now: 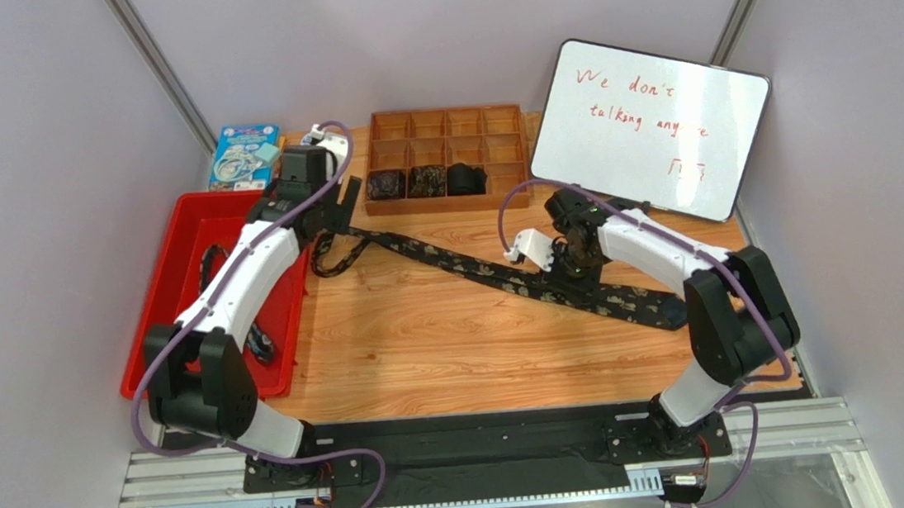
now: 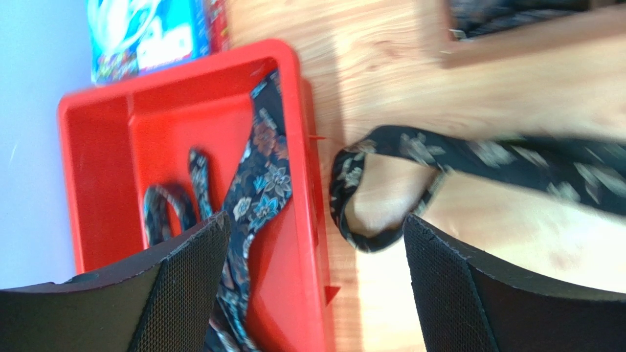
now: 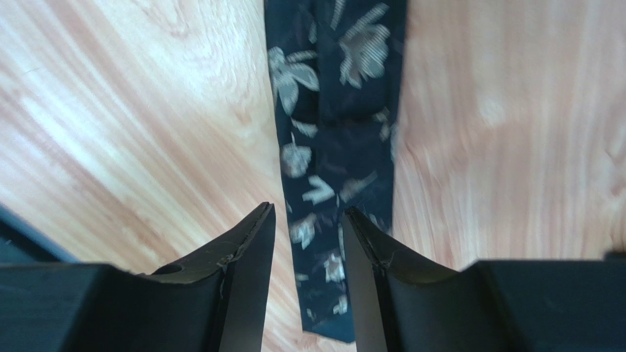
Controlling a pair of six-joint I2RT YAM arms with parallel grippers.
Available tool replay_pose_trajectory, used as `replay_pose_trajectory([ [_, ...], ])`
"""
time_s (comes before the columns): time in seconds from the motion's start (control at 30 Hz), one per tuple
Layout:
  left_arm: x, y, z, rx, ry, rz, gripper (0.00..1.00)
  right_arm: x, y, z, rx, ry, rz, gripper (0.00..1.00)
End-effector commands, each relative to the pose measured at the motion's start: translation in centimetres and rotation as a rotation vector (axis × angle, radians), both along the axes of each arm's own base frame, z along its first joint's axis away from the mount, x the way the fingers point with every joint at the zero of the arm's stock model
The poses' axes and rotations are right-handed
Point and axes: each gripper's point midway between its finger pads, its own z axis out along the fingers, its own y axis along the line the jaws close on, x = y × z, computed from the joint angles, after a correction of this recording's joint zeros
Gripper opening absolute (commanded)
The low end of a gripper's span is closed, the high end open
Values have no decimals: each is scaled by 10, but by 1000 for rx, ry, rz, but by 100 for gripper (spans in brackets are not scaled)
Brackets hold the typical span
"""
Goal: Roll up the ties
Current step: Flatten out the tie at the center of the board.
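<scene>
**A:** Largest items?

**B:** Wooden table (image 1: 430, 356). Whiteboard (image 1: 656, 122), red handwriting: "We don't talking any…", the rest illegible. Red bin (image 1: 187, 230), holding loose ties (image 2: 257, 176).

**A:** Next?

**B:** Wooden compartment tray (image 1: 452, 204), three rolled ties (image 1: 427, 182) in its front row. One tie (image 1: 471, 267) lies flat, diagonally across the table, its looped end beside the bin. Blue box (image 1: 242, 156), print unreadable.

**A:** Grippers?

**B:** Left gripper (image 2: 314, 224): jaws wide, empty, above the loop. Right gripper (image 3: 308, 213): jaws narrow, gripping nothing, over the tie.
</scene>
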Motion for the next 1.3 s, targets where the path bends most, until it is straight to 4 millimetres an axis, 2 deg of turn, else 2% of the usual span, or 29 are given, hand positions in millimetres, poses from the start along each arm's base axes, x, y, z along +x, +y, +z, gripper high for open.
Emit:
replay_pose_trajectory([
  [0.0, -25, -32, 13, -64, 81, -370, 93, 23, -5, -31, -93, -63, -11, 43],
  [0.07, -31, -34, 17, -60, 100, -449, 94, 15, -13, -48, -138, -25, 12, 36],
  [0.17, -39, -34, 19, -73, 130, -506, 93, 0, -24, -60, -164, 14, 64, 25],
  [0.2, -42, -34, 19, -77, 142, -514, 91, -14, -32, -65, -179, 36, 103, 20],
  [0.3, -54, -42, 13, -98, 184, -604, 84, -36, -63, -67, -240, 43, 171, 13],
  [0.4, -62, -47, -1, -107, 216, -669, 77, -58, -87, -65, -248, 81, 224, 10],
  [0.43, -61, -48, -4, -104, 216, -669, 75, -67, -104, -63, -254, 94, 253, 10],
  [0.5, -62, -50, -18, -117, 241, -676, 75, -73, -117, -58, -243, 93, 269, 10],
  [0.53, -64, -55, -22, -138, 253, -696, 75, -75, -130, -50, -243, 83, 294, 10],
  [0.57, -65, -57, -30, -147, 276, -701, 75, -74, -129, -46, -208, 64, 300, 11],
  [0.63, -65, -60, -39, -152, 293, -704, 75, -76, -132, -31, -177, 49, 299, 20],
  [0.67, -63, -63, -44, -154, 305, -708, 74, -59, -121, -10, -127, -30, 288, 24],
  [0.7, -63, -64, -47, -158, 312, -708, 73, -56, -115, 1, -94, -48, 273, 32],
  [0.73, -64, -68, -49, -185, 320, -707, 73, -60, -108, 13, -51, -36, 254, 36],
  [0.77, -65, -71, -55, -207, 339, -711, 73, -46, -89, 35, 53, -89, 190, 41],
  [0.8, -67, -76, -58, -233, 351, -717, 73, -41, -78, 47, 103, -102, 166, 49],
  [0.87, -69, -85, -69, -297, 384, -702, 72, -28, -47, 68, 232, -108, 58, 53],
  [0.9, -67, -86, -73, -310, 391, -686, 71, -25, -26, 73, 272, -104, 60, 53],
  [0.97, -61, -89, -82, -349, 416, -630, 69, -3, 5, 85, 353, -167, 48, 53],
  [1.0, -60, -88, -86, -356, 424, -605, 68, -2, 30, 85, 388, -148, 33, 53],
  [1.03, -58, -86, -94, -357, 442, -574, 65, 19, 46, 91, 412, -229, 40, 53],
  [1.07, -54, -86, -96, -371, 442, -543, 63, 26, 62, 87, 423, -237, 38, 52],
  [1.1, -53, -83, -100, -364, 452, -512, 62, 37, 93, 95, 472, -295, 62, 52],
  [1.13, -52, -83, -105, -369, 466, -493, 62, 46, 104, 96, 473, -331, 53, 52],
  [1.17, -51, -83, -105, -383, 470, -463, 59, 54, 118, 88, 474, -334, 50, 50],
  [1.2, -50, -82, -108, -382, 476, -441, 58, 62, 144, 101, 525, -384, 63, 49],
  [1.23, -51, -82, -111, -391, 490, -430, 58, 68, 154, 100, 527, -398, 55, 48],
  [1.27, -53, -84, -113, -403, 498, -418, 57, 74, 168, 90, 527, -385, 57, 45],
])
